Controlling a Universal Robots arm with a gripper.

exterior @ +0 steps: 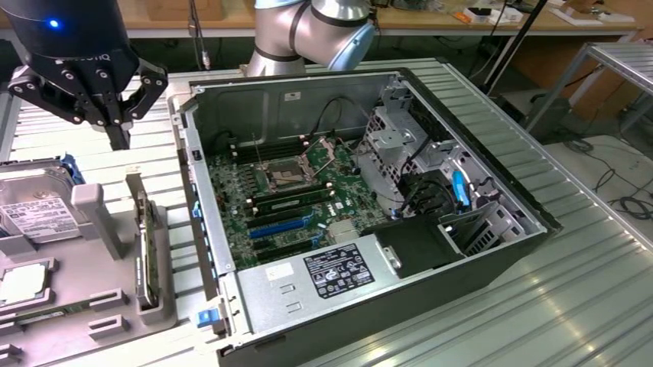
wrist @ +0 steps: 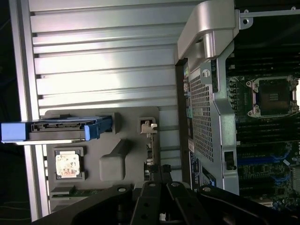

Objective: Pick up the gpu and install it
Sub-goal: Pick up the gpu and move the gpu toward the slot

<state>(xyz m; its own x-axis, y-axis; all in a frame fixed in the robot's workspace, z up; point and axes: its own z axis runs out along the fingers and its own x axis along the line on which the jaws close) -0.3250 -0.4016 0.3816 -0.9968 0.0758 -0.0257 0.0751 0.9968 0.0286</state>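
The gpu (exterior: 144, 246) stands on its edge in a slot of the grey holder tray (exterior: 97, 306) at the exterior view's left, a thin dark board between grey posts. In the wrist view the gpu (wrist: 148, 140) appears edge-on, with its silvery bracket end uppermost. My gripper (exterior: 119, 140) hangs above the side of the tray nearest the case, well above the card and not touching it. Its black fingers (wrist: 152, 197) come together at the tips with nothing between them. The open computer case (exterior: 306, 99) lies beside the tray, its motherboard (exterior: 296, 191) with blue slots exposed.
The tray also holds a silver hard drive (exterior: 36, 202) with blue rails (wrist: 56, 130), a processor (wrist: 69, 165) and a green memory stick (wrist: 77, 192). The case's raised wall (wrist: 206, 108) stands close beside the gpu. A drive cage (exterior: 398, 138) and power supply (exterior: 326, 275) fill the case's other side.
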